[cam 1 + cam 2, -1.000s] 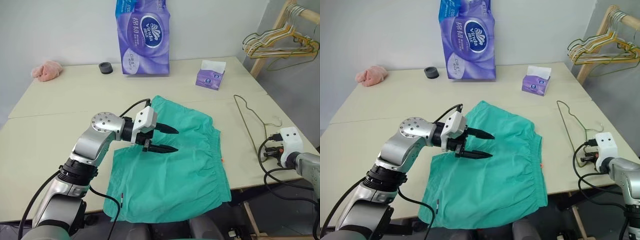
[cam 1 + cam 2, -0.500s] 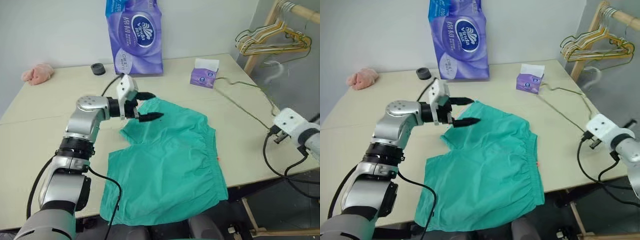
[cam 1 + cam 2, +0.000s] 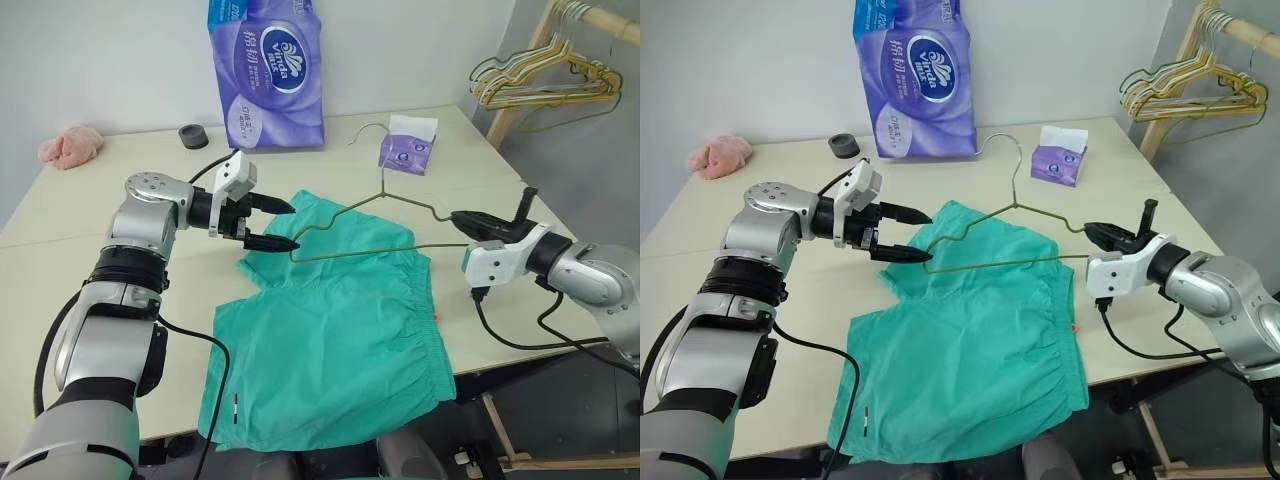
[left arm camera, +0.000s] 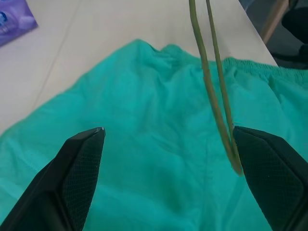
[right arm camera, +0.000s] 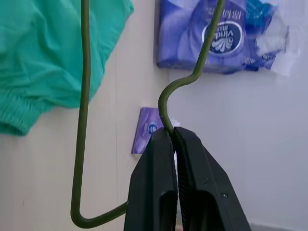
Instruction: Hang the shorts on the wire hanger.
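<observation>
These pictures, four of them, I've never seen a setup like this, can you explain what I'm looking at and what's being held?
It is a humanoid robot with two arms, each ending in a gripper of two black fingers. The two wide pictures come from cameras in its head, looking down over a table. The two close-ups come from a camera on each wrist, looking along that gripper's fingers.

On the table lie teal shorts. Farther back are a purple tissue pack, a small tissue box, a black ring and a pink cloth.

The right gripper is shut on a thin green wire hanger, holding it above the shorts. The left gripper is open, holding nothing, with the hanger's far corner beside one of its fingers.
</observation>
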Robot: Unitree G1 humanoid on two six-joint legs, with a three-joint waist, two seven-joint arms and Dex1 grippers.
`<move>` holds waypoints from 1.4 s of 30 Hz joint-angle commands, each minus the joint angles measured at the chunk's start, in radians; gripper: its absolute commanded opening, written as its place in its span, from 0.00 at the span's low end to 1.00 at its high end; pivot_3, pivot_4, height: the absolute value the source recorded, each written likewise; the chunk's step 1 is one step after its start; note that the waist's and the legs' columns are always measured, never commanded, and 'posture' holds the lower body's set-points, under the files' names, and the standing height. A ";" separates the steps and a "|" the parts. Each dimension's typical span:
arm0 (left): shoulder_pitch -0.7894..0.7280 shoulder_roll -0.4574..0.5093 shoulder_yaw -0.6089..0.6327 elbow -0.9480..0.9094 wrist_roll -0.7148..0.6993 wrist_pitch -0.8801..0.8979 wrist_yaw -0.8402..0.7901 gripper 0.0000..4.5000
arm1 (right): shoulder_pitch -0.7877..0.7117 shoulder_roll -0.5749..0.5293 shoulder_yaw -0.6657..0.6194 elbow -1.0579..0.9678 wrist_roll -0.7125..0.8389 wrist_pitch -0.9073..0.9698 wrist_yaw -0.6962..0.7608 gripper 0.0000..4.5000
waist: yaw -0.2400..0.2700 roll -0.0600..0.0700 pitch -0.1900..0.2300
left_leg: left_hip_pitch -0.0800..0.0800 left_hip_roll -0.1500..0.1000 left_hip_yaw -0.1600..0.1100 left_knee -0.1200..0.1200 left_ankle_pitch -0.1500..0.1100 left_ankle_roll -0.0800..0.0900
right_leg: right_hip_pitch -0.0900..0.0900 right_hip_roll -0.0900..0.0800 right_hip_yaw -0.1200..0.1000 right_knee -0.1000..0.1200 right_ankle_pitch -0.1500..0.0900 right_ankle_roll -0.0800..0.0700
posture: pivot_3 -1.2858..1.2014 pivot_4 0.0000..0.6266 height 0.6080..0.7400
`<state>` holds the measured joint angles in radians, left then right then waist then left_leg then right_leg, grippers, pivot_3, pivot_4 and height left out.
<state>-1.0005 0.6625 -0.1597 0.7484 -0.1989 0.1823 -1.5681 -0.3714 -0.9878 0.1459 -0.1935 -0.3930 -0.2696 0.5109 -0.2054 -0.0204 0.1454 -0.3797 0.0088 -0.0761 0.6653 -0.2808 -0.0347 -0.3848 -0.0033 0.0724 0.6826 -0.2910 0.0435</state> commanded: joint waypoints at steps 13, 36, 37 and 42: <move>0.140 0.058 -0.134 -0.265 -0.061 0.136 -0.046 0.99 | -0.068 0.078 -0.006 -0.011 -0.047 -0.037 0.069 0.00 | -0.008 0.000 0.000 | -0.001 0.001 -0.003 0.001 0.000 0.000 | -0.003 -0.001 0.000 0.005 0.000 -0.001 | 0.43 0.13 1.00; 0.224 0.003 -0.083 -0.361 -0.070 0.269 0.008 0.01 | -0.038 0.138 -0.019 -0.063 -0.032 -0.057 0.098 0.00 | -0.014 0.000 0.000 | -0.001 0.000 -0.003 0.013 0.000 0.000 | -0.002 0.001 0.000 0.016 0.001 -0.001 | 0.43 0.13 1.00; 0.227 0.004 -0.081 -0.366 -0.071 0.273 0.008 0.00 | -0.035 0.140 -0.023 -0.065 -0.024 -0.051 0.104 0.12 | -0.014 0.000 0.000 | -0.001 0.000 -0.003 0.013 0.000 0.000 | -0.002 0.001 0.000 0.016 0.001 -0.001 | 0.43 0.13 1.00; 0.243 0.008 -0.078 -0.388 -0.075 0.286 0.012 0.00 | -0.028 0.127 -0.024 -0.061 -0.037 -0.058 0.117 0.46 | -0.014 0.000 0.000 | -0.001 0.000 -0.003 0.013 0.000 0.000 | -0.002 0.001 0.000 0.016 0.001 -0.001 | 0.43 0.13 1.00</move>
<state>-0.7578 0.6642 -0.2665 0.3906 -0.2572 0.4616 -1.5578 -0.3988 -0.8490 0.1521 -0.2305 -0.4366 -0.3179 0.6285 -0.2189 -0.0201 0.1451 -0.3806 0.0089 -0.0786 0.6780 -0.2805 -0.0349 -0.3869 -0.0028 0.0727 0.6985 -0.2902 0.0425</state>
